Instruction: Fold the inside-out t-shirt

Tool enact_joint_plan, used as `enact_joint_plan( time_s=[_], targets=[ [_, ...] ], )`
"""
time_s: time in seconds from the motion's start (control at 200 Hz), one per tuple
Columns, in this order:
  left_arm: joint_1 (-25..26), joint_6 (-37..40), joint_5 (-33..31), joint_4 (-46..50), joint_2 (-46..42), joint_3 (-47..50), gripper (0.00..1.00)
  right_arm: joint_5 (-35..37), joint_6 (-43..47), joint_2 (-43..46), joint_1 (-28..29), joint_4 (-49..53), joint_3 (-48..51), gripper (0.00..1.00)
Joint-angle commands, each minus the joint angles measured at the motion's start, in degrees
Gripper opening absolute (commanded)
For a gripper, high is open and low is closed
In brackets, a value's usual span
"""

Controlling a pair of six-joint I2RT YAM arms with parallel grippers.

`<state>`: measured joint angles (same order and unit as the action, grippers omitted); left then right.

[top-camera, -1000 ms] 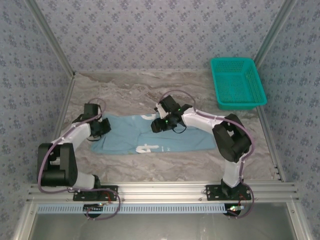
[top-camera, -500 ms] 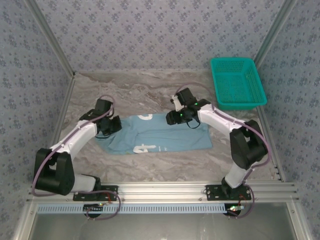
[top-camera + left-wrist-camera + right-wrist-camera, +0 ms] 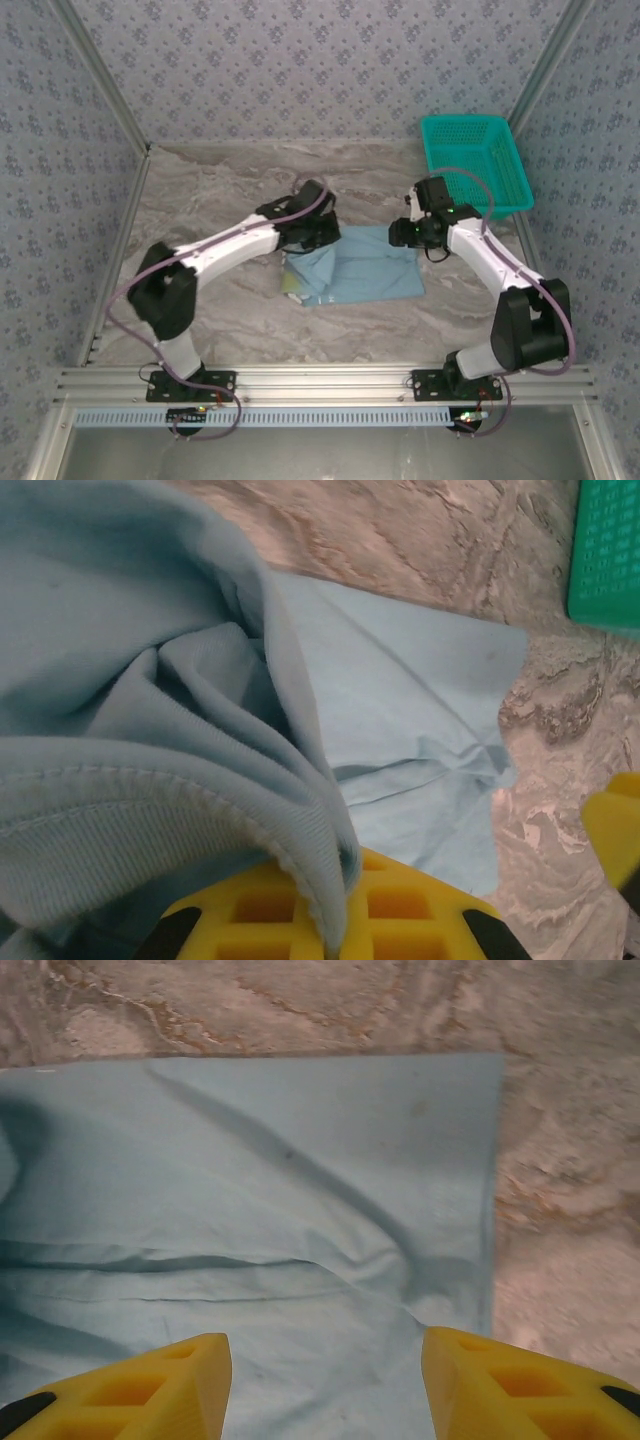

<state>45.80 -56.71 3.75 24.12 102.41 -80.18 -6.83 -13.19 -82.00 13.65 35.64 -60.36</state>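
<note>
The light blue t-shirt (image 3: pixel 365 272) lay just right of the centre of the marble table (image 3: pixel 220 190), layered over itself at its left end. The left gripper (image 3: pixel 318 232), at the shirt's upper left edge, had its jaws clamped on a raised fold of cloth, with the hem running between its yellow fingers (image 3: pixel 450 920). The right gripper (image 3: pixel 408 234) hung over the shirt's upper right corner with its jaws wide apart, below and left of the teal basket (image 3: pixel 475 165).

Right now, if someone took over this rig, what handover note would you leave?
Left hand: shut on a bunched edge of the shirt, held above the rest.
Right hand: open, low over the shirt's right end, holding nothing.
The shirt lies on the table, partly doubled over.
Done: crosswise fold begun.
To do: lay the held edge down, release, probably smooth and fold again.
</note>
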Motion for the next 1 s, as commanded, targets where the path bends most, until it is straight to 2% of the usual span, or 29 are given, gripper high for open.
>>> enact_joint_plan(
  time_s=[0.0, 0.31, 0.994],
  targets=[
    [1.17, -2.83, 0.51, -0.6, 5.89, -5.83, 0.0, 0.15, -1.82, 2.95, -0.89, 2.68, 1.69, 0.55],
    [3.46, -4.02, 3.39, -0.62, 12.93, -12.38, 0.0, 0.51, -2.63, 3.72, -1.27, 2.87, 3.5, 0.54],
    [4.25, -2.88, 5.76, 1.94, 13.42, -18.55, 0.0, 2.46, -3.93, 0.92, -2.44, 4.44, 3.74, 0.54]
  ],
)
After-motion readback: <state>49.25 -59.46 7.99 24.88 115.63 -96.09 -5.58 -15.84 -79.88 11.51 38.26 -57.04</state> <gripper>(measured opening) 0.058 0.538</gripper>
